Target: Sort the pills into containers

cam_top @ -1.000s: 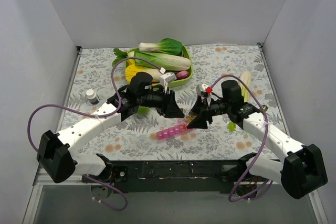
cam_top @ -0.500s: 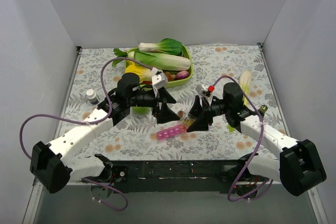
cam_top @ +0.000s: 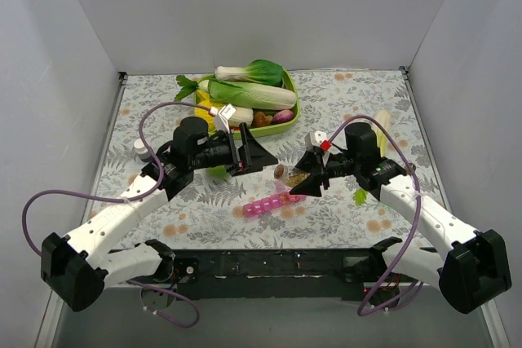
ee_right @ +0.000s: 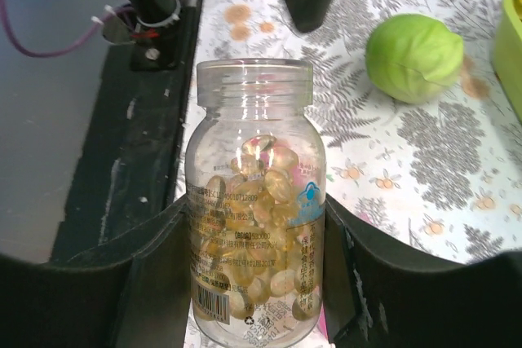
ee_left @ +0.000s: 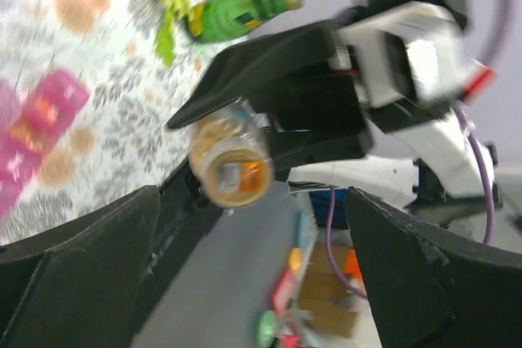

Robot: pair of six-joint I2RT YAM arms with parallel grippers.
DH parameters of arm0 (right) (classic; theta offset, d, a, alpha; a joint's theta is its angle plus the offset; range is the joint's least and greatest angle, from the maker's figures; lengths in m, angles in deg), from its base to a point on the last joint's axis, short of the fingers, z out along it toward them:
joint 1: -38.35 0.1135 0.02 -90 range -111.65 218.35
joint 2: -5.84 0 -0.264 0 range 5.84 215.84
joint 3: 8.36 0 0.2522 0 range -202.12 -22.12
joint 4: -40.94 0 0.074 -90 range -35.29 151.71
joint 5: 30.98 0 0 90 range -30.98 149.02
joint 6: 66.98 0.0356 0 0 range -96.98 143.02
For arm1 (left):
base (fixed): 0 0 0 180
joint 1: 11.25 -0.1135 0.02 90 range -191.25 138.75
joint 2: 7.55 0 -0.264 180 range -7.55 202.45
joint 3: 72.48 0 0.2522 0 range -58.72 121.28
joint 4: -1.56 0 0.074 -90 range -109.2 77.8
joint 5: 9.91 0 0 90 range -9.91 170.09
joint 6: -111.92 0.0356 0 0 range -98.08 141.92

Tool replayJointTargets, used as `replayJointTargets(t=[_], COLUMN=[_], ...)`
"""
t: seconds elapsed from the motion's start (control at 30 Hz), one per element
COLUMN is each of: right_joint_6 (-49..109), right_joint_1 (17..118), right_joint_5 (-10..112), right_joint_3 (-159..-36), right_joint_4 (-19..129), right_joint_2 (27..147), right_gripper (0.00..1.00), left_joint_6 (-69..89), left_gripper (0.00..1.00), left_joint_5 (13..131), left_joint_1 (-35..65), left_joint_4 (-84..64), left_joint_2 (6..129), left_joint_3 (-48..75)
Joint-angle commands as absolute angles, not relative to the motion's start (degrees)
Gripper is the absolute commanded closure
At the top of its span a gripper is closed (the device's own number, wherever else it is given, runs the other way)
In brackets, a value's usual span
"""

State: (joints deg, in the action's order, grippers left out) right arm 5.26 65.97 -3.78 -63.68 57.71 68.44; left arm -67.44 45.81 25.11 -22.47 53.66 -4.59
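**Top view.** One pink strip box (cam_top: pixel 267 204) lies near the middle of the bench's front edge. Its compartments form a single row, too small here for us to count. One clear bottle (cam_top: pixel 285 174), still capped, is clamped in the right claw (cam_top: pixel 295 183). It is held nearly level just above the box's right end, with its mouth toward the left arm. The left claw (cam_top: pixel 251 155) has its fingers apart and holds nothing, near the bottle's mouth. One green tray (cam_top: pixel 294 108) of vegetables sits at the back edge. One small white jar (cam_top: pixel 143 149) stands toward the left edge.

**Left wrist view.** This view is blurred. We face the bottle's round end between this claw's two wide-set fingers. One small green bottle (ee_left: pixel 245 12) lies beyond it.

**Right wrist view.** The pills (ee_right: pixel 259 234) are amber capsules filling much of the bottle, too many to count. One green ball (ee_right: pixel 414 56) sits on the bench.

**Step, as we judge it.** The cap is still being unscrewed and the pour is not yet under way. We cannot tell whether any compartment already holds pills. The next move calls for closing the left claw on the cap to twist it.
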Motion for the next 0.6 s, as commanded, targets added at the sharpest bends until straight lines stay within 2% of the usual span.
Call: replayJointTargets(t=[0.0, 0.3, 0.37, 0.57], right_joint_6=[-4.7, -6.6, -6.6, -6.0], right_joint_1=[66.2, 67.5, 67.6, 67.7], right_joint_5=[4.0, 7.6, 7.5, 6.7], right_joint_3=[-66.5, -66.2, -66.3, -66.4], right_joint_4=[64.6, 65.0, 64.9, 64.6], right_joint_2=[66.7, 66.7, 66.9, 67.1], right_gripper=[0.99, 0.99, 0.99, 0.99], left_joint_6=[-83.4, -87.9, -89.2, -91.5], left_gripper=[0.03, 0.05, 0.12, 0.20], left_joint_5=[51.4, 52.4, 53.2, 56.5], left_joint_1=[25.6, 28.0, 28.8, 31.4], left_joint_4=[-26.5, -23.7, -24.0, -25.3], left_joint_2=[54.7, 59.1, 60.1, 62.5], left_joint_3=[-7.5, -4.8, -4.8, -4.1])
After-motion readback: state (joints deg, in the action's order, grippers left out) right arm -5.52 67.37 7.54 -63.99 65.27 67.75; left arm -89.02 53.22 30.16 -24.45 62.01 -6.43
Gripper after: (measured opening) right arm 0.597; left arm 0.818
